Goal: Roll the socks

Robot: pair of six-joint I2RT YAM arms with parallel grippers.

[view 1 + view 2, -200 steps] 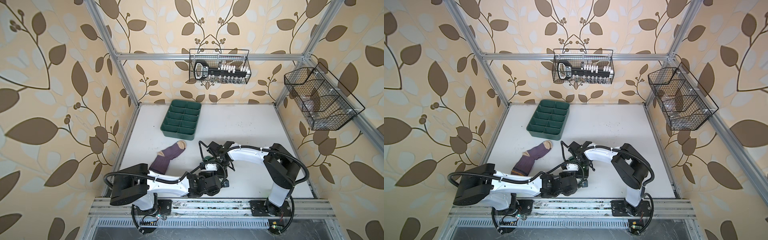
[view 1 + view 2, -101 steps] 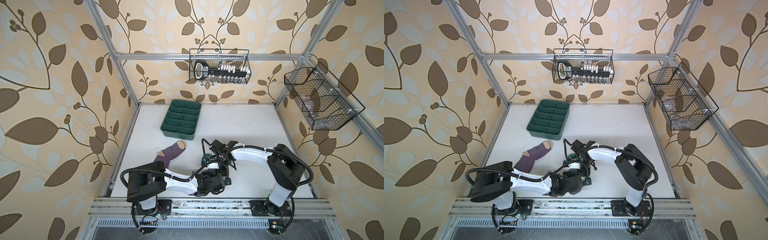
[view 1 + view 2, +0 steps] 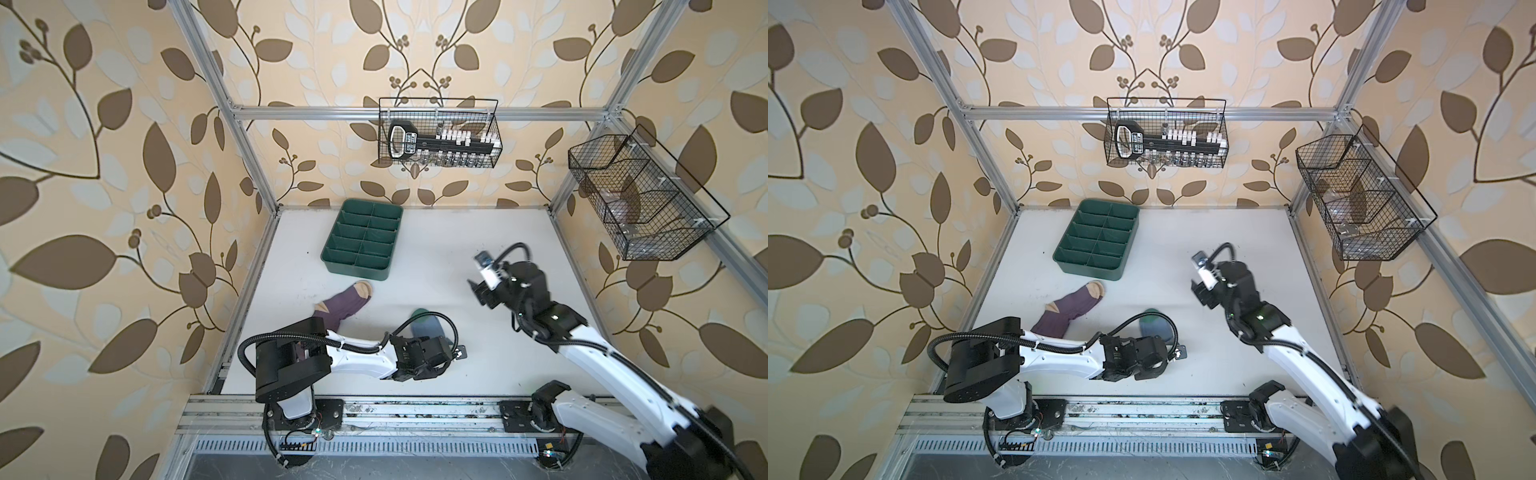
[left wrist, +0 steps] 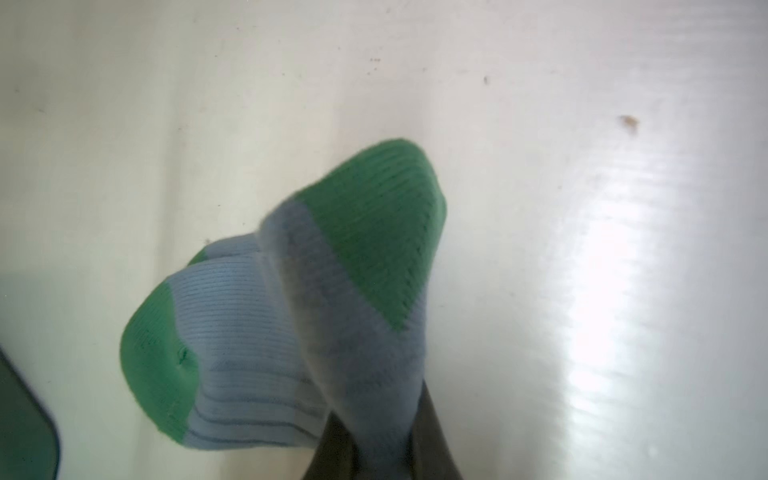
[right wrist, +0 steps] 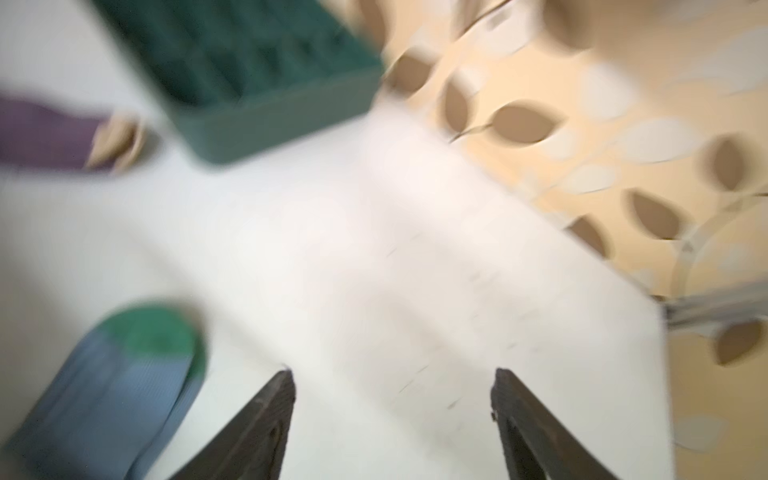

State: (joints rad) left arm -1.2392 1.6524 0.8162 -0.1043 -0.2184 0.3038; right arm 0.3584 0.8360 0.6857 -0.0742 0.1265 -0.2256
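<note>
1. Progress, as I judge it: early. Neither sock is a finished roll. The light blue sock (image 4: pixel 291 311) is only doubled over loosely, and the purple sock (image 3: pixel 343 307) looks untouched. Both rolls are left to do.

2. The light blue sock sits near the middle of the table's (image 3: pixel 457 232) front edge. In both top views most of it is hidden beneath the left arm's wrist, with the green toe end and some of the blue fabric showing (image 3: pixel 1154 324).

3. In the left wrist view it is ribbed and soft. A green toe points away from the fingers, a second green patch sits to one side, and a fold ridge runs between them. No orange cuff shows.

4. The left gripper (image 4: pixel 380 432) is pinched tight on the blue fabric, its dark fingers (image 4: pixel 432 436) pressing the sock from both sides.

5. The right gripper (image 5: pixel 392 374) is spread wide and empty, raised over the right half of the table, well apart from both socks.

6. The purple sock lies flat near the left edge, bent at the heel. Its beige toe points toward the green tray (image 3: pixel 357 270) at the back left, and its cuff end is hidden under the left arm.
</note>
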